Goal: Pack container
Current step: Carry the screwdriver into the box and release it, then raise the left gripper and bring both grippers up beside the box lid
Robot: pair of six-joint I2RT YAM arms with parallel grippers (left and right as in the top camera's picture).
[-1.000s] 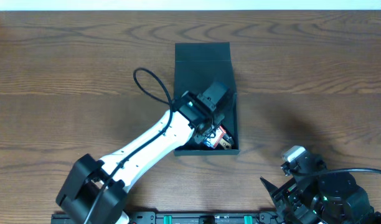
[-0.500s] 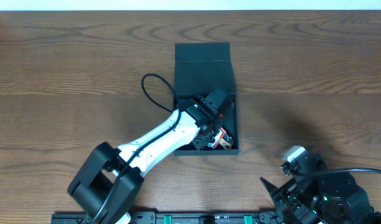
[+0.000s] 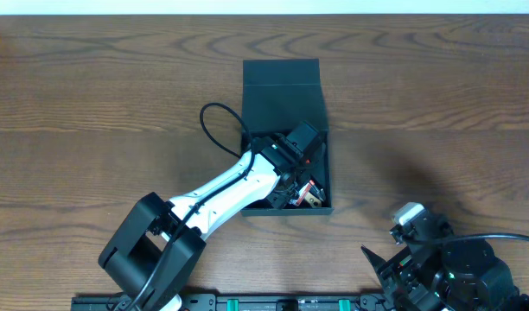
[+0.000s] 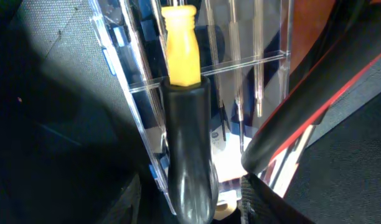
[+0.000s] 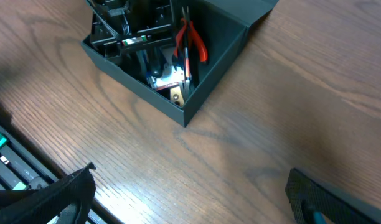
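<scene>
Hanging inside the container (image 3: pixel 282 86), the left claw (image 4: pixel 190 200) straddles a black yellow-tipped tool handle (image 4: pixel 189 137), jaws apart.

The container (image 5: pixel 134 83) is a dark matte rectangular box resting flat near the middle of the desk (image 3: pixel 92 104). Its hinged lid (image 3: pixel 282 104) stands open, folded back toward the desk's far edge.

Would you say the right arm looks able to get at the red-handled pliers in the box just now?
Probably, but tightly: the container is open and the red-handled pliers lie uncovered, yet the left arm reaches into the box right beside them.
</scene>
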